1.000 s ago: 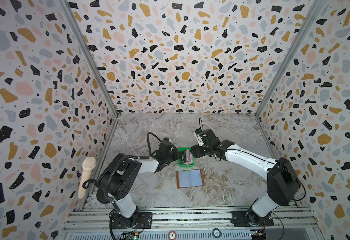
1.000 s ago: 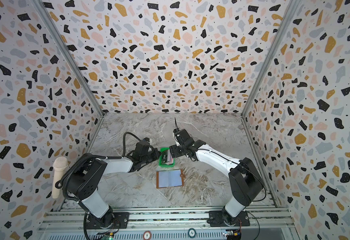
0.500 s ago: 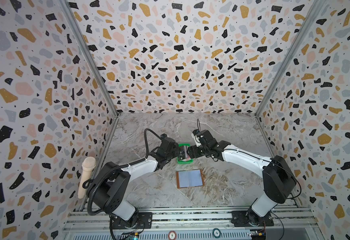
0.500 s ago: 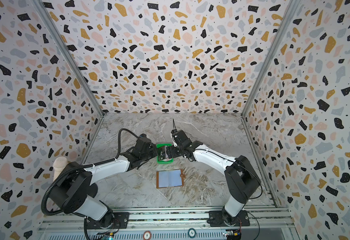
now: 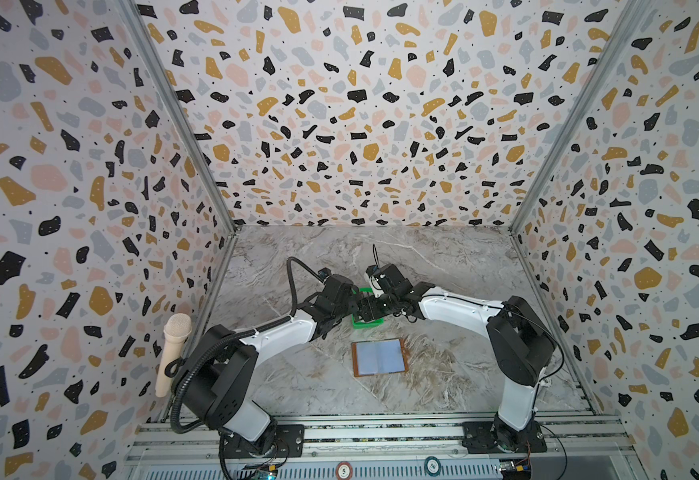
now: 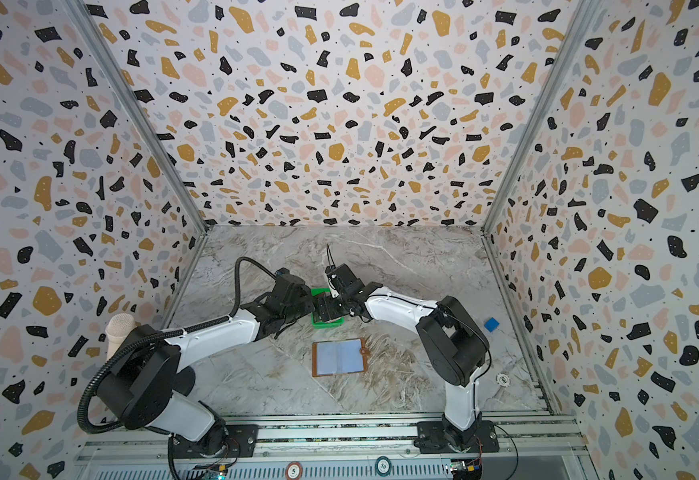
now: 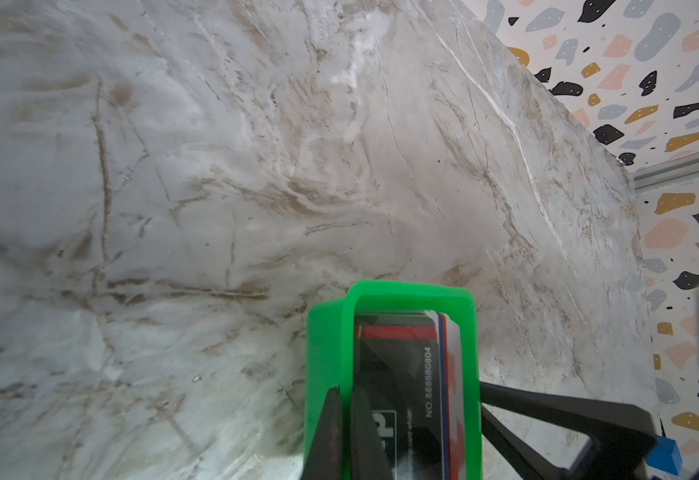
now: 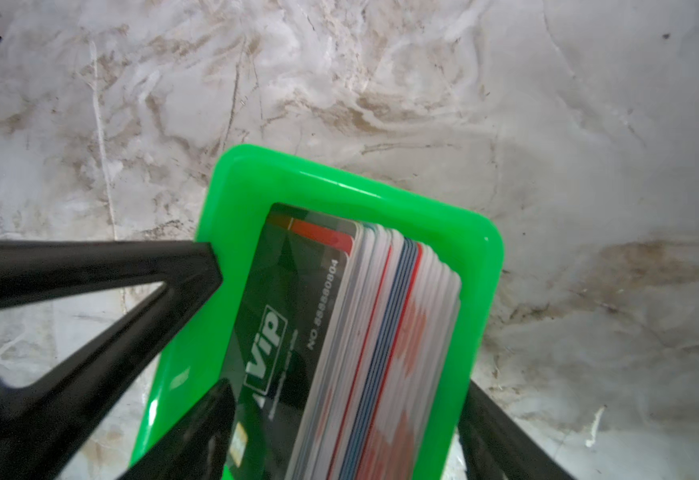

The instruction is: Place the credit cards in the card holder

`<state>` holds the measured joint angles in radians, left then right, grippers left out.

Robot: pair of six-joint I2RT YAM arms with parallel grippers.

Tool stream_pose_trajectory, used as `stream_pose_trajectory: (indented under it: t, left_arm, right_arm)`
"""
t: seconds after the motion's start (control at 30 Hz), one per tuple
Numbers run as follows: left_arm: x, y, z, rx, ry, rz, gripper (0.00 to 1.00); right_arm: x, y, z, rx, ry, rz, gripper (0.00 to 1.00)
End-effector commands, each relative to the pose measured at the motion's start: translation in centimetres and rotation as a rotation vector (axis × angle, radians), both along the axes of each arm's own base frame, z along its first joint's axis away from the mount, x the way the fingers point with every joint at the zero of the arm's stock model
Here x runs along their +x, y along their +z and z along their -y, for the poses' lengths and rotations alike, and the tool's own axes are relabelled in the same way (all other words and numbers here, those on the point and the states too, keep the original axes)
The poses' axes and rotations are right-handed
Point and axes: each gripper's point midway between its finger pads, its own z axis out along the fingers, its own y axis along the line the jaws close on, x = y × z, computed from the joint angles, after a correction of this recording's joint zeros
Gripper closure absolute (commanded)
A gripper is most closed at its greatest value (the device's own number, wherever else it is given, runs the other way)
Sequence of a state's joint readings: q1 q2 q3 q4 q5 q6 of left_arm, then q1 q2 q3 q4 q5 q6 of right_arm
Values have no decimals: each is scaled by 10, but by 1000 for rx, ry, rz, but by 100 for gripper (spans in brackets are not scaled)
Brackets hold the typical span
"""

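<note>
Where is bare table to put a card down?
Free: the marble between the card holder and the front rail, and the far stretch below the back wall. Crowded: where the left gripper and right gripper meet at the green tray.

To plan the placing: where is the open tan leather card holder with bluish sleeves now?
The card holder lies open on the marble table, central in both top views, nearer the viewer than the green plastic tray.
</note>
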<state>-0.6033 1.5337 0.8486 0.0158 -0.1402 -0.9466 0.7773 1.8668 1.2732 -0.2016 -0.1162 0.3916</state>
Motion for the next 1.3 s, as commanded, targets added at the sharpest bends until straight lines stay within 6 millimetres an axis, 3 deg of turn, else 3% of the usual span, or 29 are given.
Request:
stream_pose_trajectory:
  t: [0.0, 0.23, 0.43, 0.47, 0.57, 0.67, 0.87, 1.0, 1.27]
  left_arm:
    - [13, 21, 10, -56, -1, 81, 100]
    - [4, -20, 18, -93, -35, 31, 100]
    - [2, -29, 21, -125, -55, 30, 99]
    - [1, -30, 22, -134, -62, 26, 96]
    - [-1, -27, 24, -171, -85, 31, 83]
    - [-5, -21, 21, -187, -95, 42, 77]
    - [-2, -3, 7, -223, -164, 91, 75]
    - [3, 1, 10, -204, -268, 135, 73]
    - [13, -8, 9, -253, -284, 151, 70]
  right_arm:
    - [0, 14, 4, 0, 0, 46, 17]
    - [-2, 46, 33, 29, -60, 132, 18]
    - [-6, 53, 50, 44, -94, 133, 18]
    - [-5, 55, 53, 49, -101, 134, 18]
    - [-5, 59, 58, 57, -110, 138, 18]
    - [-5, 64, 62, 62, -117, 147, 18]
    - [-4, 67, 65, 65, -123, 150, 18]
    - [-3, 68, 64, 69, -124, 152, 18]
    - [-3, 71, 66, 64, -125, 156, 18]
